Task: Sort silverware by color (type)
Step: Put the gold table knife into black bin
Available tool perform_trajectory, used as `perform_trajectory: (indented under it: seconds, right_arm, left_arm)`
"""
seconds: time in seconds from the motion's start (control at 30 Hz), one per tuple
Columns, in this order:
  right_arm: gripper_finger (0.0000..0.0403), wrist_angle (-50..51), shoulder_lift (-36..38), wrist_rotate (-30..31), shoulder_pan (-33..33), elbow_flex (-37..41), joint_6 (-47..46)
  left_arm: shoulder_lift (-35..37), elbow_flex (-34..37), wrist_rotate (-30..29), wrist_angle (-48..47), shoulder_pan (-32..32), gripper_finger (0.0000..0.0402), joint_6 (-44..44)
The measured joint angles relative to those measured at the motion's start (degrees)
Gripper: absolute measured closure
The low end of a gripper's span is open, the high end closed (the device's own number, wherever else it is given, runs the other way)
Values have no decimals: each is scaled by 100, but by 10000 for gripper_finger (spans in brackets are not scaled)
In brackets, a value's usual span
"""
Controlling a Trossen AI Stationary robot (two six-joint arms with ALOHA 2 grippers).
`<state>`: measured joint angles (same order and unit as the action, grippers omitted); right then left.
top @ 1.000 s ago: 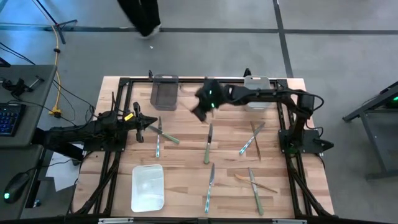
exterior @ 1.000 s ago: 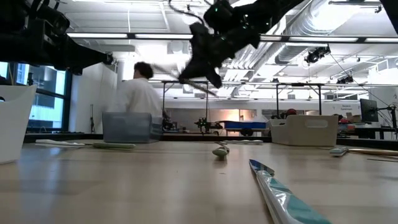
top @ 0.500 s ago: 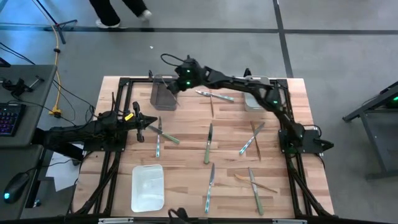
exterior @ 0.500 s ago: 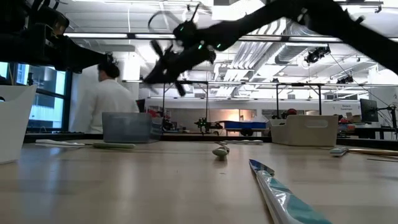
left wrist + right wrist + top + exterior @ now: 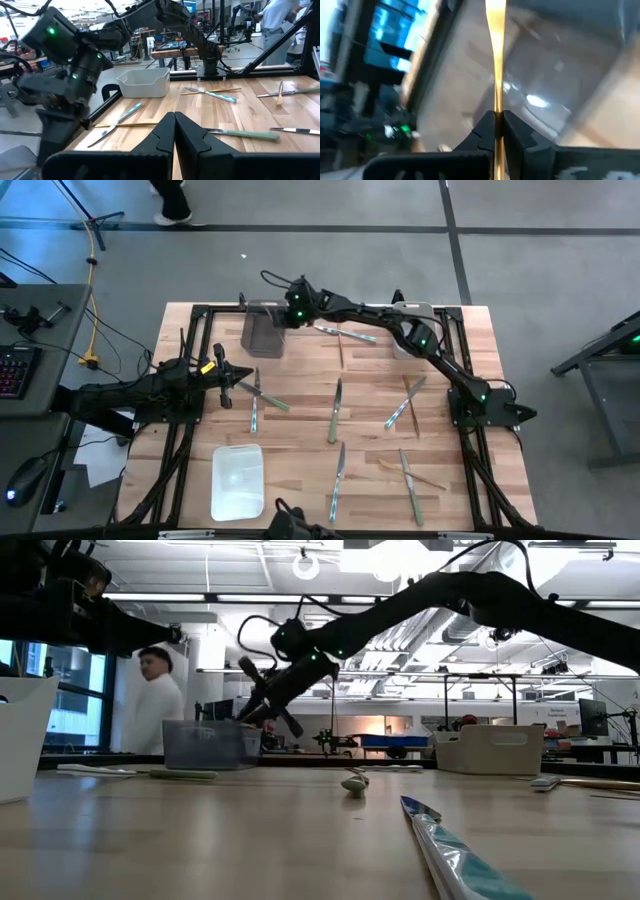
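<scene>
My right gripper [image 5: 283,318] reaches across to the far left and hangs over the clear grey bin [image 5: 263,332], shut on a thin brown stick-like utensil [image 5: 496,60]. The utensil's free end points out over the bin's inside [image 5: 560,90]. In the low view the gripper [image 5: 258,710] hangs just above the bin's rim [image 5: 210,726]. Other silverware lies flat on the table: a pale-teal piece crossing a brown one [image 5: 342,333], green-handled knives [image 5: 254,402] [image 5: 334,412] [image 5: 338,478], and mixed pieces [image 5: 404,402] [image 5: 408,475]. My left gripper [image 5: 236,380] waits shut at the table's left. My right gripper pinches the brown utensil's slim shaft [image 5: 496,107] between its two fingers. The utensil runs straight on along the fingers, past their tips. It is lifted clear and slants down over the grey bin. How far back it reaches between the fingers does not show.
A white bin [image 5: 238,480] stands near the table's near-left corner. Another white bin [image 5: 412,340] sits at the far right, partly under my right arm. Black frame rails [image 5: 190,340] run along the table's sides. A person walks in the room beyond the far edge.
My right gripper has swung from the table's far middle toward its left edge, ending over the grey bin. It has come down and rolled, and has carried the brown utensil along. My left arm has kept still.
</scene>
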<state>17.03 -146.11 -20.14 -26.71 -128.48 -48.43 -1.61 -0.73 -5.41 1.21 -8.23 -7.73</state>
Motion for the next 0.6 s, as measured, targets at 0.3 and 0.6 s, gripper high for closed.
perform_trajectory:
  seconds: [0.3,0.6]
  right_arm:
    - [396,-175,14,95,14,-3,-215]
    - [377,-99,14,257,6,-3,-225]
  left_arm:
    - [0,0,0,2,0,401,0]
    - [0,0,0,2,1,401,15]
